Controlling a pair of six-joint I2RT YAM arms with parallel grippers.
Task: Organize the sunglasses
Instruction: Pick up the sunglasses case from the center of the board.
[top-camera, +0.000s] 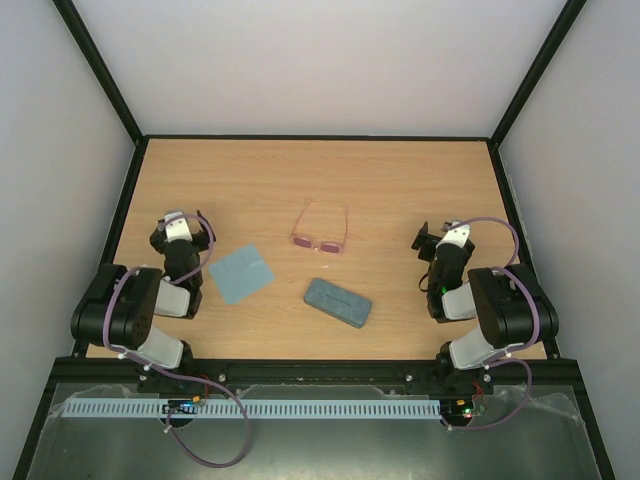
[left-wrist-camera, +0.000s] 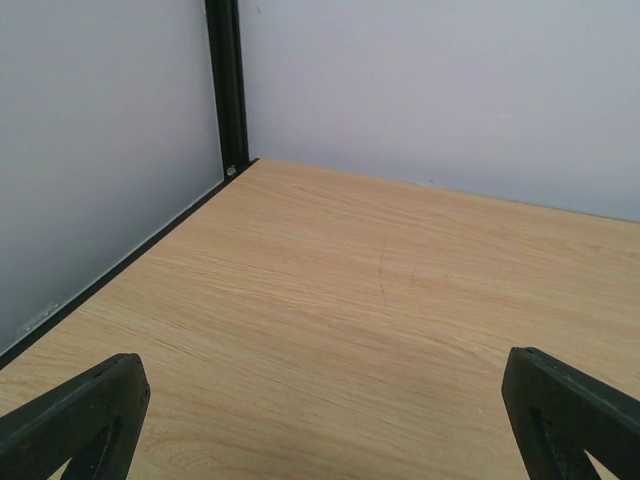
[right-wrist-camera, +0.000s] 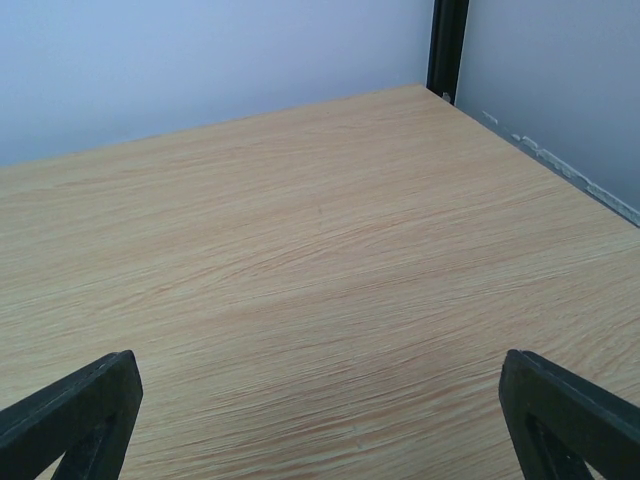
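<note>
The sunglasses (top-camera: 319, 240), with a thin pink-red frame, pinkish lenses and unfolded temple arms pointing to the far side, lie on the wooden table in the middle of the top view. My left gripper (top-camera: 176, 228) is at the left, open and empty, well apart from them. My right gripper (top-camera: 440, 238) is at the right, open and empty. In the left wrist view the fingertips (left-wrist-camera: 75, 415) stand wide apart over bare wood. In the right wrist view the fingertips (right-wrist-camera: 570, 415) do the same. Neither wrist view shows the sunglasses.
A blue-grey oblong case (top-camera: 338, 302) lies shut, near of the sunglasses. A flat light-blue cloth (top-camera: 241, 273) lies beside the left arm. Black frame posts (left-wrist-camera: 226, 90) and grey walls bound the table (top-camera: 400, 180).
</note>
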